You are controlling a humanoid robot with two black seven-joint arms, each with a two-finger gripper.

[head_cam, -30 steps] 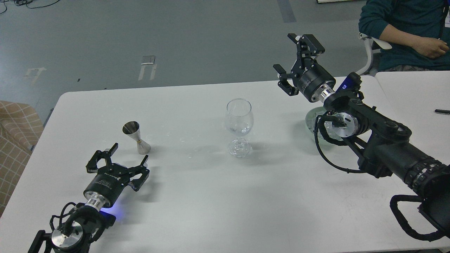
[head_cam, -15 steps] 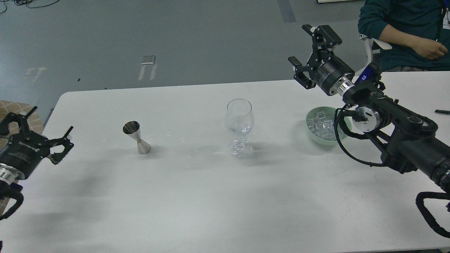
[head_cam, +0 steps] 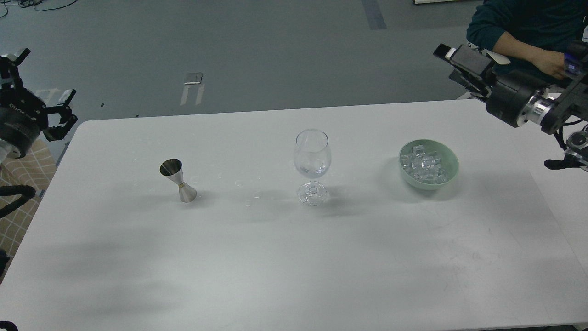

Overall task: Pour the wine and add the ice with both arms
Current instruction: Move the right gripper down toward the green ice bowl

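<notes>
Ice (head_cam: 425,166): small clear glassy cubes, heaped in pale green bowl (head_cam: 452,158) on white table (head_cam: 294,257), right of wine glass (head_cam: 312,161). Left gripper (head_cam: 39,76): fingers spread, empty, off table's left edge. Right gripper (head_cam: 464,64): finger state indeterminate, beyond table's far right corner.

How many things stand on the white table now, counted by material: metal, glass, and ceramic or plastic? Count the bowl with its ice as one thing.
Metal: 1, the steel jigger.
Glass: 1, the wine glass.
Ceramic or plastic: 1, the pale green bowl, filled with ice.
Total: 3 on the table.
</notes>
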